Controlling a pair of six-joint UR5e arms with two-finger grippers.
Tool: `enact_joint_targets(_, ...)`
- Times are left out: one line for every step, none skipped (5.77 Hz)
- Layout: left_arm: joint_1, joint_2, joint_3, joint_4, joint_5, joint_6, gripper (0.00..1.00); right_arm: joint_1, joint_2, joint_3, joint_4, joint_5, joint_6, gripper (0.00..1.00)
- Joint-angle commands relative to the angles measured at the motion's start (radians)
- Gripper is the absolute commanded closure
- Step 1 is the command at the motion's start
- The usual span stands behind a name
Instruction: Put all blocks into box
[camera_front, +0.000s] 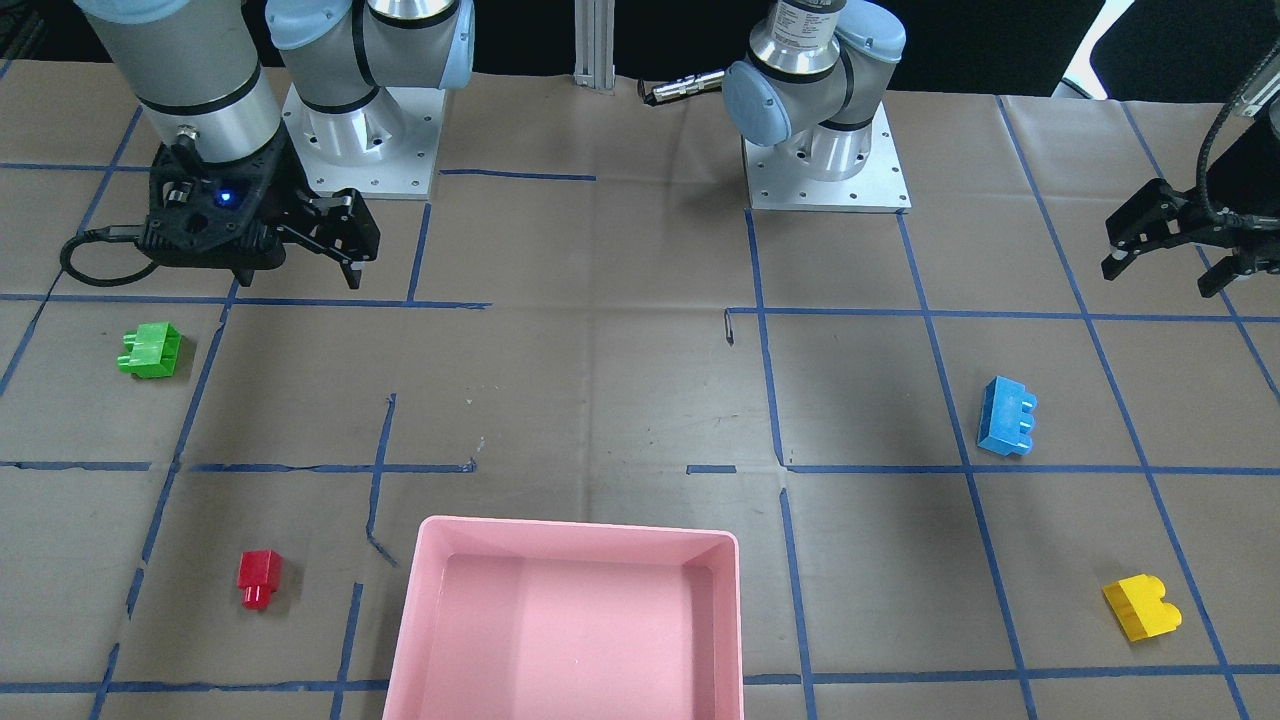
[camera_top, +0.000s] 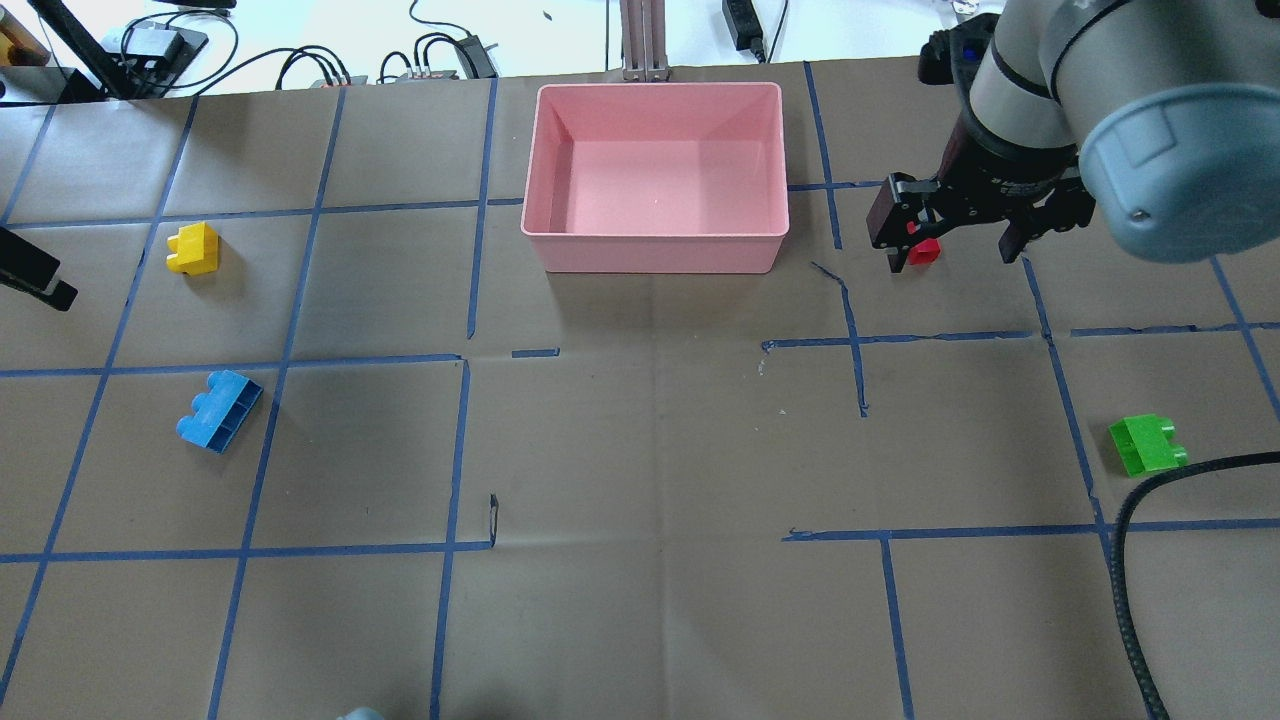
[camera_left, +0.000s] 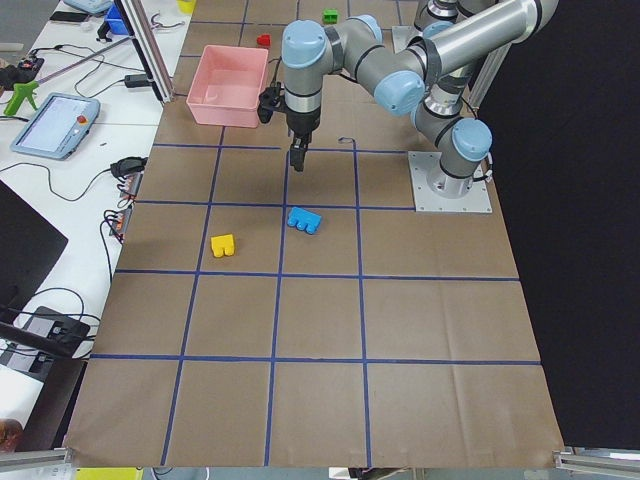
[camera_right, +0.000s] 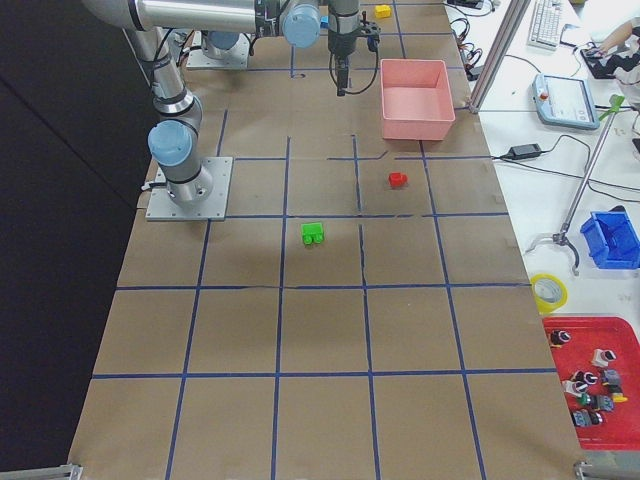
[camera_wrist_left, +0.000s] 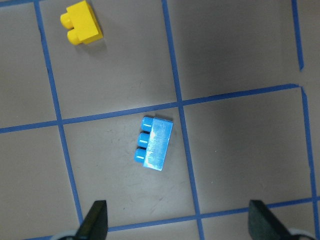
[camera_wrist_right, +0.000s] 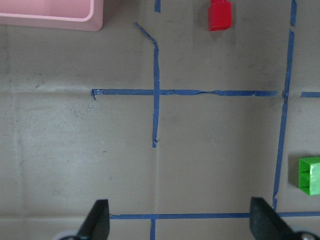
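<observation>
The pink box (camera_top: 655, 88) stands at the table's far middle, with nothing in it; it also shows in the front view (camera_front: 575, 527). My right gripper (camera_top: 948, 245) hangs open and empty above the table near the red one-stud block (camera_top: 925, 252). The red block shows at the top of the right wrist view (camera_wrist_right: 220, 15), the green block (camera_wrist_right: 310, 175) at its right edge. My left gripper (camera_front: 1160, 275) is open and empty, high over the blue three-stud block (camera_wrist_left: 154, 143). The yellow block (camera_wrist_left: 81, 22) lies beyond it. All four blocks rest on the table outside the box.
Brown paper with blue tape lines covers the table (camera_top: 650, 450). Both arm bases (camera_front: 825, 160) stand at the robot's side. A black cable (camera_top: 1130, 560) hangs from the right arm near the green block (camera_top: 1147, 445). Cables and devices lie behind the box.
</observation>
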Motion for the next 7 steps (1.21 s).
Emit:
enact_joint_targets(0.014, -0.028, -0.012, 0.007, -0.001, 0.165, 0.00, -0.221, 0.000, 0.011, -0.007, 0.000, -0.314, 0.00)
enact_joint_targets(0.009, -0.054, -0.015, 0.004, -0.002, 0.173, 0.00, -0.329, 0.001, 0.052, -0.039, 0.011, -0.443, 0.00)
enact_joint_targets(0.008, -0.089, -0.041, 0.011, -0.007, 0.173, 0.00, -0.365, 0.012, 0.109, -0.165, -0.002, -0.486, 0.00)
enact_joint_targets(0.006, -0.122, -0.061, 0.046, -0.040, 0.174, 0.00, -0.393, 0.012, 0.193, -0.286, -0.003, -0.521, 0.00)
enact_joint_targets(0.006, -0.177, -0.066, 0.062, -0.039, 0.173, 0.00, -0.449, 0.010, 0.277, -0.335, 0.014, -0.547, 0.00)
enact_joint_targets(0.003, -0.220, -0.080, 0.153, -0.035, 0.176, 0.00, -0.480, 0.027, 0.331, -0.444, 0.012, -0.547, 0.00)
enact_joint_targets(-0.003, -0.243, -0.115, 0.224, -0.036, 0.170, 0.00, -0.508, 0.073, 0.342, -0.450, 0.012, -0.549, 0.00)
